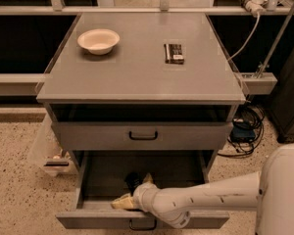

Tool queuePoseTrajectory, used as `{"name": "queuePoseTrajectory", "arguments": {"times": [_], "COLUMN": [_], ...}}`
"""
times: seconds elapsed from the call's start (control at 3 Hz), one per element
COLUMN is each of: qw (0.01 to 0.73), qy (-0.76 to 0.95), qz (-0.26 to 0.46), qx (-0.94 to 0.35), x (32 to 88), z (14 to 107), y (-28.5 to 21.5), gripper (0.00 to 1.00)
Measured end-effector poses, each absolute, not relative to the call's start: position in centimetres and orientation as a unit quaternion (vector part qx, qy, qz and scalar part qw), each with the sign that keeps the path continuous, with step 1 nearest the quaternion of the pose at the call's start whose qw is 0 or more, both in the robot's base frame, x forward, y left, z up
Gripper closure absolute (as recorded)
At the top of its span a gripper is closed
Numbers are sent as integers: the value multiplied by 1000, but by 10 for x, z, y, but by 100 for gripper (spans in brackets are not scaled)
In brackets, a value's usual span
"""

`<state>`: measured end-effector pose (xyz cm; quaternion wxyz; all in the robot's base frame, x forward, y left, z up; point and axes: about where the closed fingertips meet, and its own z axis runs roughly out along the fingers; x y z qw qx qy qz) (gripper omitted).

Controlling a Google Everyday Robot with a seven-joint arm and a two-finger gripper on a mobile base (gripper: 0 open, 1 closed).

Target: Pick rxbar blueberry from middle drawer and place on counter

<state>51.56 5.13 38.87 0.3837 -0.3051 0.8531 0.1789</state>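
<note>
The middle drawer is pulled open at the bottom of the cabinet. My gripper reaches into it from the right, low over the drawer floor. Its two pale fingertips stand apart, so it is open. A small dark object, which seems to be the rxbar blueberry, lies on the drawer floor between the fingers; its print cannot be made out. The grey counter is the cabinet top above.
A white bowl sits at the counter's back left. A black-brown bar with a white label lies at the back right. The taller-fronted drawer is closed above my arm. Cables lie on the floor at right, a plastic bin at left.
</note>
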Motion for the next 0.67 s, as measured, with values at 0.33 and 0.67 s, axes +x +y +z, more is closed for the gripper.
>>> {"name": "queuePoseTrajectory", "arguments": {"times": [0.33, 0.67], "qw": [385, 382], "qy": [849, 849], "qz": [170, 173], "qx": [-319, -321], "x": [519, 519], "z": [385, 386], "y": [58, 57], "gripper": [0, 0]}}
